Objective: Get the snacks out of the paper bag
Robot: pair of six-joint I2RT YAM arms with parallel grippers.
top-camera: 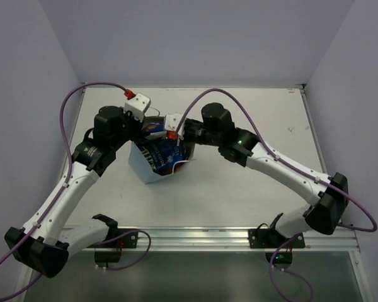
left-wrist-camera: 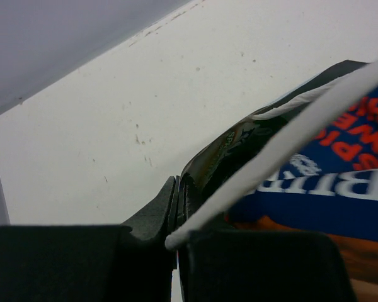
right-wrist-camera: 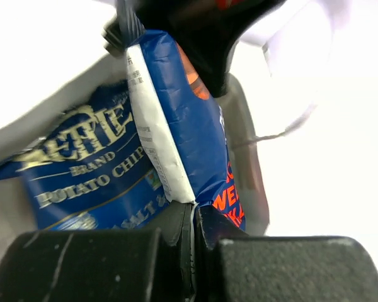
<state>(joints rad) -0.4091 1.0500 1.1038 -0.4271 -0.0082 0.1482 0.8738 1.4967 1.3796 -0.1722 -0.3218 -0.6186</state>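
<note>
Right gripper [right-wrist-camera: 194, 212] pinching dark blue packet [right-wrist-camera: 183, 126], paper bag [top-camera: 143, 171] interior mostly hidden

The white tabletop [top-camera: 252, 182] carries one thing directly: the light blue paper bag [top-camera: 145, 171], which rests just beneath both pairs of fingers with its open mouth toward them. Beyond the left fingers [left-wrist-camera: 157, 211] the bare surface shows small dark specks and scuffs. Beside the right fingers [right-wrist-camera: 176, 220] it is glaring white.
</note>
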